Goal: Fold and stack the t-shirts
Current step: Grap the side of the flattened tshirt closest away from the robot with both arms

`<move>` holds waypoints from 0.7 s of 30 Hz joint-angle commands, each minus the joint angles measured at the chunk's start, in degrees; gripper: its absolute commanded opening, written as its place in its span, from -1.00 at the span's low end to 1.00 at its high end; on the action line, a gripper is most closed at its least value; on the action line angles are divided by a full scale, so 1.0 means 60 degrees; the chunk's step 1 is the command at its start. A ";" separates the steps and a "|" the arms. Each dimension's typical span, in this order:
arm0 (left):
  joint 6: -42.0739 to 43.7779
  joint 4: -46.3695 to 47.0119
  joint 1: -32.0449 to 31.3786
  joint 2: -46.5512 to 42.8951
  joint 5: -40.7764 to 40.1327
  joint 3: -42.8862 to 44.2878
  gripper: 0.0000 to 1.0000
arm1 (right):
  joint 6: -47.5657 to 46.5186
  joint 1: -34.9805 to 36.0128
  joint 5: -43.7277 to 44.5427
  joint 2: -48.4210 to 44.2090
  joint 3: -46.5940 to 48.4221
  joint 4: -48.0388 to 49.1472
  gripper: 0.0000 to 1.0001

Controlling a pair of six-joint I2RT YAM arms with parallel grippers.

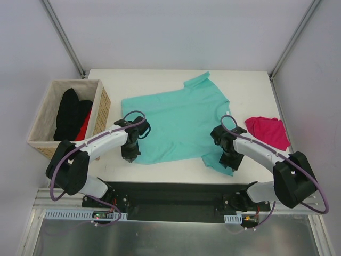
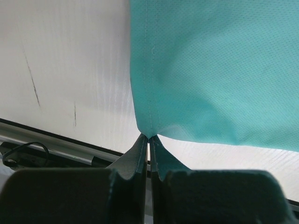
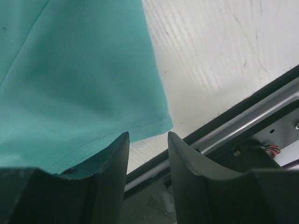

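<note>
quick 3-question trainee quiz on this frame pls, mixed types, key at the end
1. True or false: the left gripper is shut on a corner of the teal shirt.
2. Where is the pink shirt? A) on top of the teal shirt B) beside it, to the right C) in the left gripper
3. Fill in: the right gripper has its jaws ____.
Key: 1 true; 2 B; 3 open.
</note>
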 commanded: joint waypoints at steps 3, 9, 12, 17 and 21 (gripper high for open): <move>0.0000 -0.0547 0.0105 -0.0288 -0.0053 0.0426 -1.00 | 0.0628 0.0045 -0.0613 0.0403 -0.0233 0.0406 -0.17; 0.0029 -0.0737 0.0105 -0.0376 -0.0141 0.0471 -1.00 | 0.0950 0.0060 -0.0629 0.0462 -0.0307 0.0436 -0.19; 0.0073 -0.0810 0.0105 -0.0332 -0.0156 0.0515 -1.00 | 0.1141 0.0060 -0.0512 0.0418 -0.0292 0.0158 -0.19; 0.0103 -0.0796 0.0105 -0.0215 -0.0156 0.0632 -1.00 | 0.1624 0.0045 -0.0482 0.0140 -0.0468 -0.0223 -0.19; 0.0117 -0.0796 0.0105 -0.0258 -0.0170 0.0690 -1.00 | 0.2136 -0.0028 -0.0657 -0.0168 -0.0629 -0.0385 -0.18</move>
